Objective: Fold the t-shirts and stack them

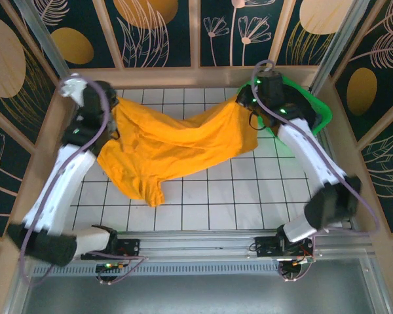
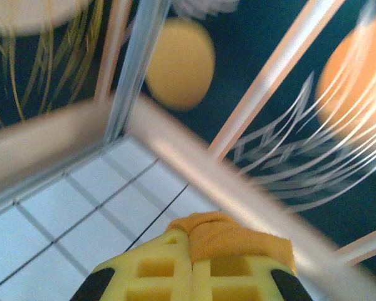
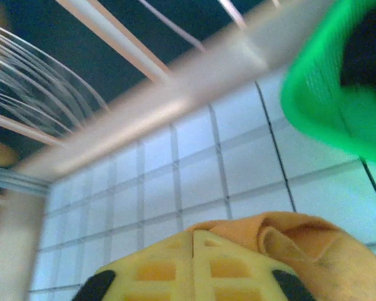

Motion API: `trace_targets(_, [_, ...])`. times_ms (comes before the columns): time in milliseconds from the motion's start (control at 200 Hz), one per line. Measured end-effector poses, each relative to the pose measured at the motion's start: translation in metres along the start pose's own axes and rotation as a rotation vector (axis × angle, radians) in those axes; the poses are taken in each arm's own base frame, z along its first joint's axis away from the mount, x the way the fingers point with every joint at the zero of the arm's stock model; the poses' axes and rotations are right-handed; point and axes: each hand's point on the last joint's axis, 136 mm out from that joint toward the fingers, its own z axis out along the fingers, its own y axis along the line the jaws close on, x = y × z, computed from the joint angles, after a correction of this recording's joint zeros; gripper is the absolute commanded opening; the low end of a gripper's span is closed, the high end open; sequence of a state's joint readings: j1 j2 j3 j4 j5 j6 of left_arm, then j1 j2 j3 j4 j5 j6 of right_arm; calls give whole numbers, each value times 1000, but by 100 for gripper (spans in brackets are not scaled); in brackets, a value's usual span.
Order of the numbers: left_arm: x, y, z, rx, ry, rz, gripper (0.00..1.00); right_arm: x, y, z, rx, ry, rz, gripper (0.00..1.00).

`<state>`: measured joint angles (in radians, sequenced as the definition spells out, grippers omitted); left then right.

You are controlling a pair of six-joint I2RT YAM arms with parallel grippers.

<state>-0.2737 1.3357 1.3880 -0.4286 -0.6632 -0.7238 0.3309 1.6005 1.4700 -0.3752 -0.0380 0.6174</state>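
Item 1, arm bases: two, bolted side by side on the rail at the near edge of the table [image 1: 216,203], a white surface ruled in a dark grid.

Item 2, t-shirt [image 1: 177,140]: one, plain orange-yellow. It is strung between the two claws over the far half of the table. The middle sags, and a rumpled lobe hangs toward the near left, touching the grid.

Item 3, left gripper [image 1: 110,111]: at the far left. In the left wrist view its yellow fingers [image 2: 156,269] are pressed together, with a wad of the t-shirt [image 2: 232,235] pinched at their tips.

Item 4, right gripper [image 1: 244,101]: at the far right. In the right wrist view the right gripper [image 3: 193,237] has its fingers [image 3: 156,269] meeting along one seam, and a fold of the t-shirt [image 3: 301,251] is bunched at the tips.

Item 5, green basket [image 1: 319,112]: plastic mesh, in the far right corner, just beyond the right claw. It is blurred in the right wrist view [image 3: 313,94].

Item 6, back wall [image 1: 157,33]: dark panels with gold leaf print.
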Motion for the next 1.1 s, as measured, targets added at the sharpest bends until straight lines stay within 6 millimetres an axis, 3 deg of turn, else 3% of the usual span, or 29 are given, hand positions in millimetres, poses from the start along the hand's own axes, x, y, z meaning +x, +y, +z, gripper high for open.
trace_targets(90, [69, 18, 60, -98, 163, 96, 0, 46, -54, 66, 128, 177, 59, 36])
trace_targets(145, [104, 33, 86, -138, 253, 139, 0, 74, -83, 91, 197, 269, 71, 40])
trace_targets(230, [142, 47, 117, -172, 362, 189, 0, 104, -110, 106, 272, 364, 83, 46])
trace_targets(300, [155, 46, 139, -181, 412, 213, 0, 111, -114, 106, 291, 390, 78, 48])
trace_targets(335, [158, 44, 150, -181, 426, 221, 18, 108, -112, 103, 286, 382, 77, 48])
trace_targets(370, [159, 41, 160, -179, 436, 228, 56, 105, -110, 101, 281, 373, 72, 48])
trace_targets(390, [160, 39, 165, -178, 441, 231, 71, 103, -108, 98, 278, 365, 69, 48])
trace_targets(415, [159, 38, 169, -178, 444, 232, 80, 101, -107, 95, 273, 356, 64, 48])
trace_targets(460, [159, 38, 173, -186, 452, 239, 84, 98, -108, 85, 274, 334, 54, 47])
trace_targets(616, [145, 42, 166, -214, 459, 243, 83, 113, -127, 42, 316, 314, 36, 46])
trace_targets(726, [141, 51, 142, -214, 479, 210, 79, 131, -148, 25, 375, 327, 20, 47])
trace_targets(926, [144, 75, 79, -180, 535, 95, 74, 167, -181, 15, 467, 421, -19, 47])
trace_targets(1101, [142, 79, 62, -167, 547, 49, 72, 192, -187, 24, 508, 483, -71, 46])
